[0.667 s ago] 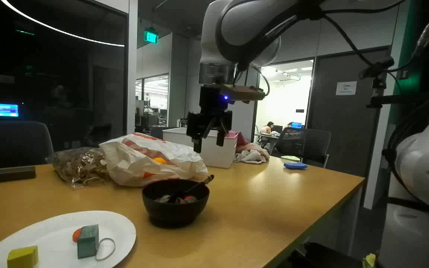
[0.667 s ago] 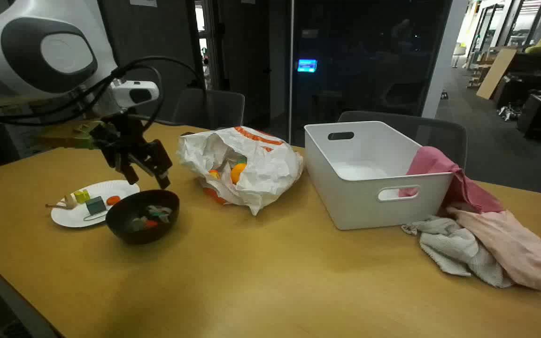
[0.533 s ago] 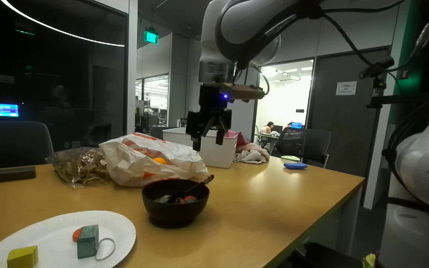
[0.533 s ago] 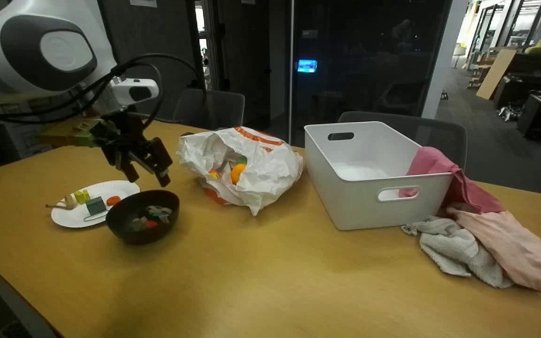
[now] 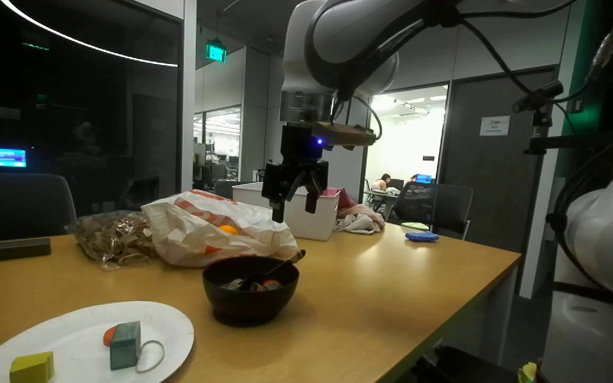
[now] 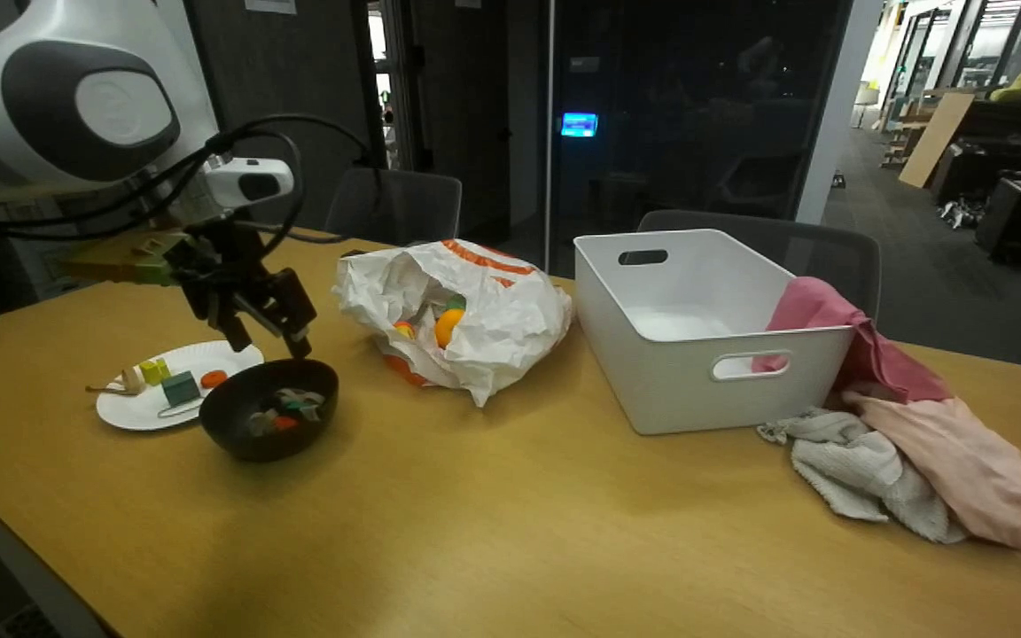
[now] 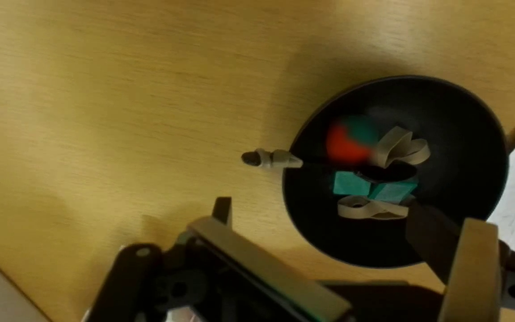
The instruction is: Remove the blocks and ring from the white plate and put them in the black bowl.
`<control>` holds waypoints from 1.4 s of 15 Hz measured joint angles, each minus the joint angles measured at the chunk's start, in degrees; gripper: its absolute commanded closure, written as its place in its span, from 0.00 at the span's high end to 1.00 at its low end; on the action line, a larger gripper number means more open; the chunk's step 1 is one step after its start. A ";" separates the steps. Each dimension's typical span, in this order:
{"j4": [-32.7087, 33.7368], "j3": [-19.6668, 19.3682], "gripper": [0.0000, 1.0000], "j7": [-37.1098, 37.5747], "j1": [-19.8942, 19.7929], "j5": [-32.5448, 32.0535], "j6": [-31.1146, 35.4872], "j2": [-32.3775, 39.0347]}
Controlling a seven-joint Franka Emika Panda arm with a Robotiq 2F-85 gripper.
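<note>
The gripper (image 5: pixel 295 210) hangs above the bench (image 5: pixel 391 298) near the black bowl (image 5: pixel 250 308), and its jaws stand wide apart with nothing between them. All three pieces of the task lie on the white plate (image 5: pixel 171 324), just beside the bowl: the yellow-green block (image 5: pixel 31 368) towards one side, and the blue-grey block (image 5: pixel 125 346) with the orange-red ring (image 5: pixel 108 336) close to it. The wrist view shows other small things inside the bowl, such as teal pieces (image 7: pixel 351 183) and tan loops (image 7: pixel 389 211); whether these belong to the task, I cannot tell. So I judge that the work is before a pick, and that no transfer is in hand. The next move, in my opinion, calls for going sideways from the bowl to the plate, coming down over one piece, and narrowing the jaws on its two sides. For the blue-grey block, the approach should be chosen with attention, because the ring is just beside it and a thin loop (image 5: pixel 150 356) lies close to another side. The ring is flat, so it probably asks the jaws to come very low, almost to the plate.
</note>
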 measured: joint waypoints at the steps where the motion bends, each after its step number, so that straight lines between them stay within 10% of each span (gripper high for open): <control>1: -0.25 0.11 1.00 -0.71 1.59 1.28 0.00 0.63; 8: 1.80 5.02 1.00 -3.80 12.74 6.95 1.18 8.52; 21: 19.47 7.45 1.00 -2.74 15.42 3.22 11.53 34.99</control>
